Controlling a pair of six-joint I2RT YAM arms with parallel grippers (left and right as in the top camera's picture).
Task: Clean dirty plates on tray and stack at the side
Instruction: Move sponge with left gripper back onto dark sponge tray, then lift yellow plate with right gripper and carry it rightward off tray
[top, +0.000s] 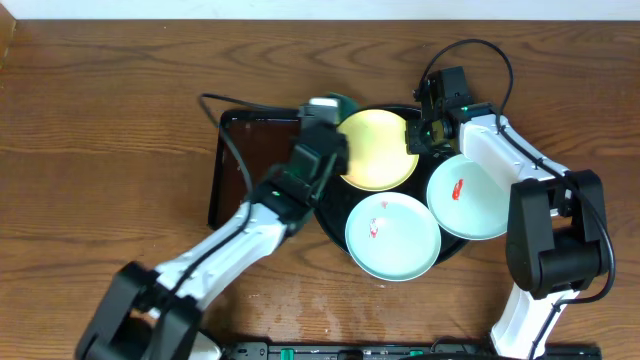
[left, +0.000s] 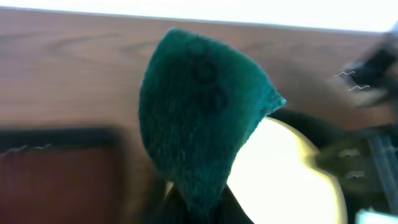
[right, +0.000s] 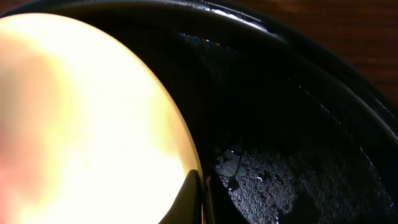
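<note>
From overhead, the black tray (top: 328, 218) carries all three plates: the yellow plate (top: 378, 150) at its far-left edge, one blue-white plate (top: 393, 236) at the near edge, and the other blue-white plate (top: 468, 196) at the right edge, both red-smeared. The left gripper (top: 325, 108) hovers by the brown tray (top: 255, 150). On the left wrist, the green sponge (left: 199, 124) stands upright, pinched at its lower end. On the right wrist, the right gripper (right: 202, 199) has its fingers pressed together at the yellow plate's rim.
</note>
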